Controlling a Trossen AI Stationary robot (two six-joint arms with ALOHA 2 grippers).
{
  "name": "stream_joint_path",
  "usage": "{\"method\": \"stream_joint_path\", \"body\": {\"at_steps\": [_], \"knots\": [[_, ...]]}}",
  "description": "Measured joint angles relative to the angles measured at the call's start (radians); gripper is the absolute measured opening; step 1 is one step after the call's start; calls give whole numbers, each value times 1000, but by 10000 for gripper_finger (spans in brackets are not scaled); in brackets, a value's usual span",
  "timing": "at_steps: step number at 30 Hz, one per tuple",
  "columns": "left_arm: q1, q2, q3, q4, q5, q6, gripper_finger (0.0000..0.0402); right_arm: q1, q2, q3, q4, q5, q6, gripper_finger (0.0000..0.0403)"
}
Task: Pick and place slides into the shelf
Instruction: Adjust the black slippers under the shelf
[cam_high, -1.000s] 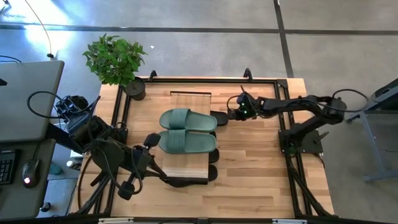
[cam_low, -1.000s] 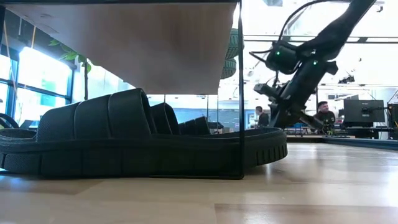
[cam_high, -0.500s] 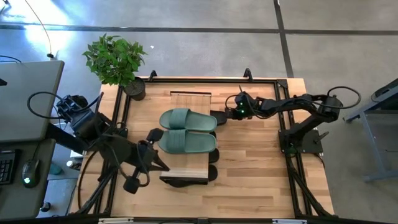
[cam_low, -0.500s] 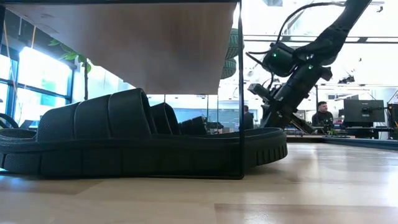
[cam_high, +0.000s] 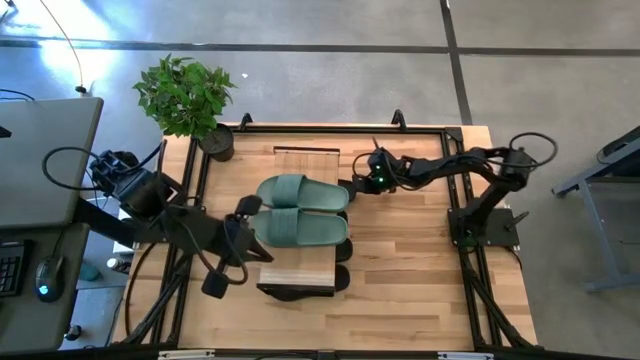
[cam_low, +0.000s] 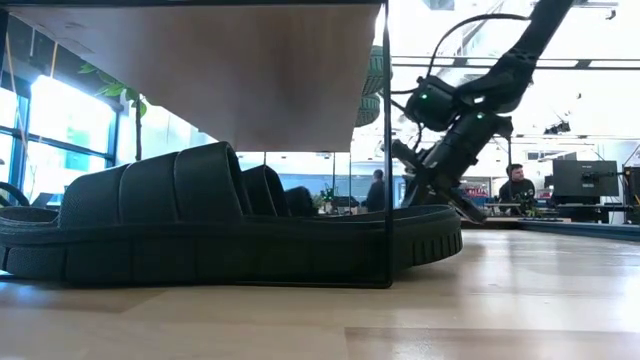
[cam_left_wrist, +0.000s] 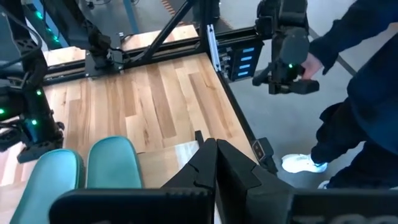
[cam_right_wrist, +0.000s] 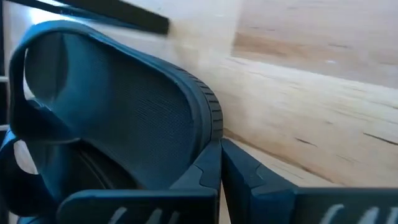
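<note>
Slides (cam_high: 300, 210) on shelf (cam_high: 306, 158), unlabelled

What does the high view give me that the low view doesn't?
Only the high view shows the green slides whole on the shelf's top, the left gripper, shut, and the whole potted plant. Only the low view shows the black slide's strap profile under the shelf, and people behind. Both show the right gripper, shut, by a black slide's end.

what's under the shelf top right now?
Black slides on the table under the shelf; heels stick out. The green pair on top hides the exact count.
</note>
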Motion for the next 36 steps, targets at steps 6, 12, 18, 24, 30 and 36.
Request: {"method": "stream_joint_path", "body": {"at_steps": [6,12,18,24,30,36], "knots": [[1,-13,0,-5,-1,-4,0,3,53,77,-7,-20,-14,0],[1,-21,0,-19,-12,-6,0,3,67,101,-71,-20,-39,0],[1,-23,0,-38,-27,-15,0,3,67,101,-109,-18,-60,0],[1,-23,0,-43,-28,-15,0,5,58,101,-142,-44,-82,0],[1,-23,0,-55,-29,-15,0,113,-67,101,-365,-32,-119,0],[1,-23,0,-74,-30,-11,0,347,-212,101,-545,92,13,0]]}}
